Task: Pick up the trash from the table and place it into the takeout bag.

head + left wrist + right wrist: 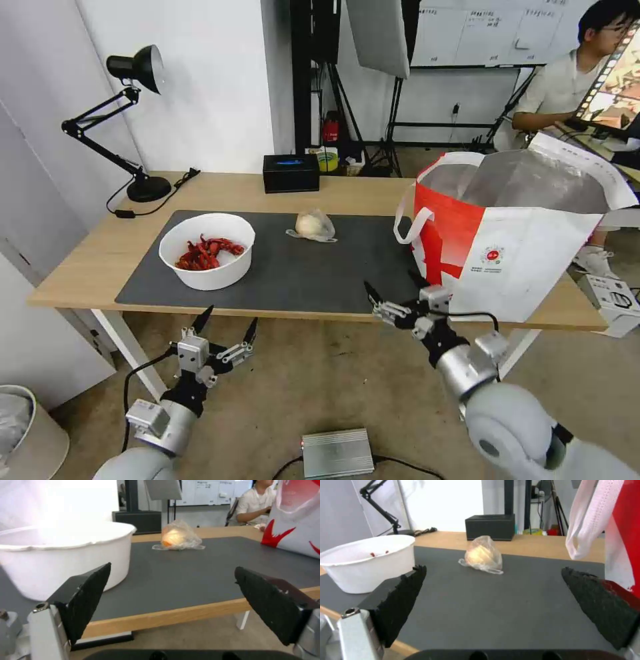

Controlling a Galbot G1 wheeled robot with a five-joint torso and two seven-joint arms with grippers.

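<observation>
Two pieces of trash were seen on the grey mat [300,273] of the table [87,267]: a white bowl [208,251] holding red shells [203,253] toward the robot's left, and a clear bag [313,225] with a beige lump near the mat's far middle, well apart from the bowl. The takeout bag [520,233] was stood upright at the table's right end, its mouth wide open and the foil lining exposed, one white loop handle [408,220] hung down its near left side.

Both grippers were held empty with their fingers spread apart. The left gripper [225,322] was held below the table's front edge, just in front of the bowl; in its wrist view the left gripper [173,590] was pointed across the mat, with the bowl [63,555] close beside one finger [86,597] and the clear bag [178,536] farther back. The right gripper [393,288] was held at the front edge of the mat, just beside the takeout bag's lower left corner; in its wrist view the right gripper [493,590] was aimed at the clear bag [482,555], with the loop handle [586,522] hung nearby.

A black box [291,173] was set at the table's far edge, and a black desk lamp [127,120] at its far left corner.
</observation>
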